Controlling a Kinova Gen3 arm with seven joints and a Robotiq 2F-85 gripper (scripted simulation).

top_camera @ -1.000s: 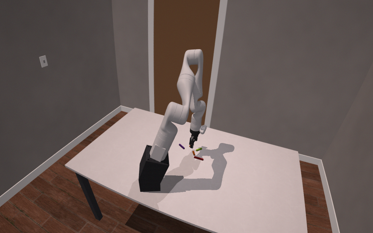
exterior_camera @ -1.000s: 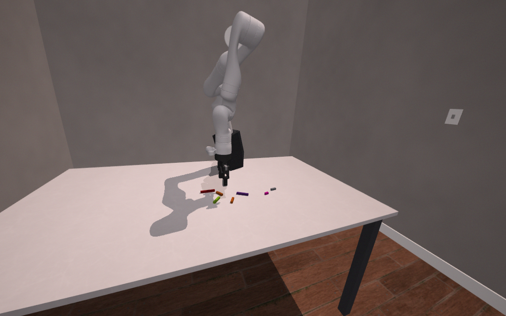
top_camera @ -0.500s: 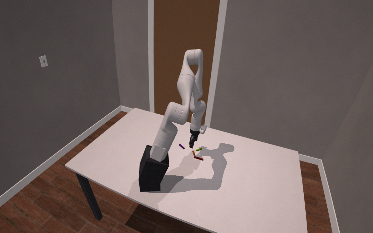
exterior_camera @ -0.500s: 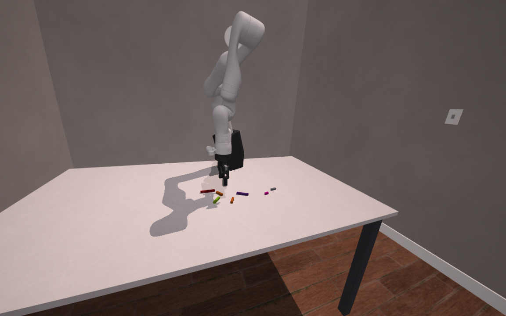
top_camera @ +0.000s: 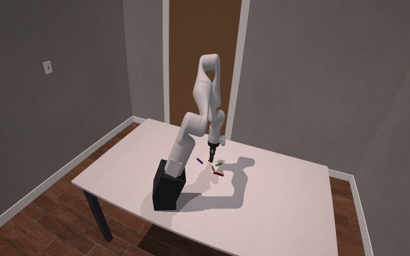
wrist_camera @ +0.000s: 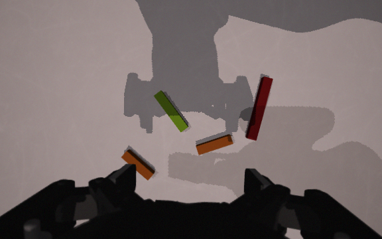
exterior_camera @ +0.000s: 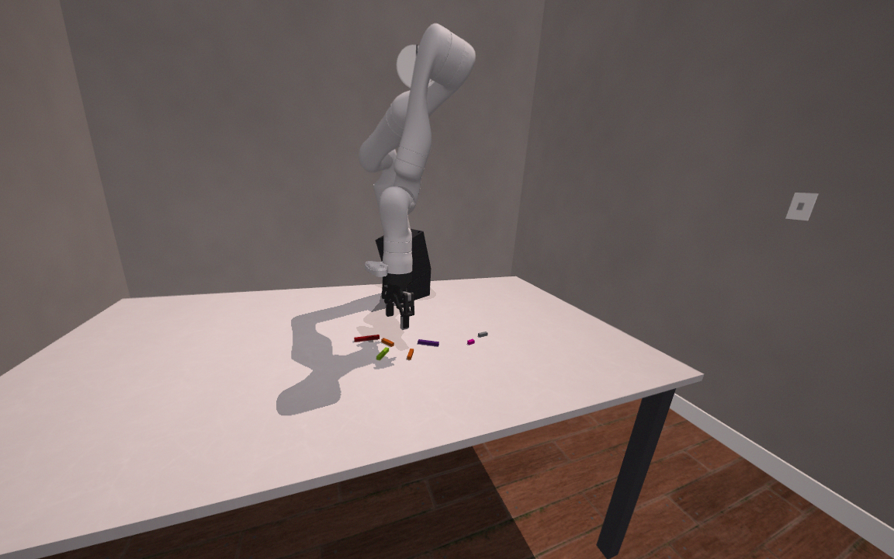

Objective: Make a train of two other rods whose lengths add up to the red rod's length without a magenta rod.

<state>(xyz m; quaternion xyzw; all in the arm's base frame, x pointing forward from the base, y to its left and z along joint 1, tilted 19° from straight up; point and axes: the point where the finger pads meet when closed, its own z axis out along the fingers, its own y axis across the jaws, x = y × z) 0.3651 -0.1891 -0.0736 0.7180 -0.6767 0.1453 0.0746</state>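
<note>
My gripper [top_camera: 211,161] [exterior_camera: 396,319] [wrist_camera: 190,178] is open and empty above the table. The red rod [top_camera: 218,173] [exterior_camera: 367,338] [wrist_camera: 260,107] lies flat. One orange rod [top_camera: 213,168] [exterior_camera: 387,341] [wrist_camera: 215,145] lies near its end, at an angle. The lime rod [top_camera: 218,164] [exterior_camera: 382,353] [wrist_camera: 171,111] lies apart. A second orange rod [top_camera: 208,160] [exterior_camera: 410,353] [wrist_camera: 140,166] is partly covered by the left fingertip in the wrist view. The purple rod [top_camera: 199,160] [exterior_camera: 427,342] lies apart. A grey rod [exterior_camera: 482,334] shows only in the exterior view.
A small magenta rod [exterior_camera: 470,341] lies between the purple and grey rods. All rods rest on the white table [top_camera: 279,203] [exterior_camera: 179,431]. The arm's black base [top_camera: 168,194] [exterior_camera: 417,264] stands at one table edge. Shadows of the arm fall across the lime and red rods.
</note>
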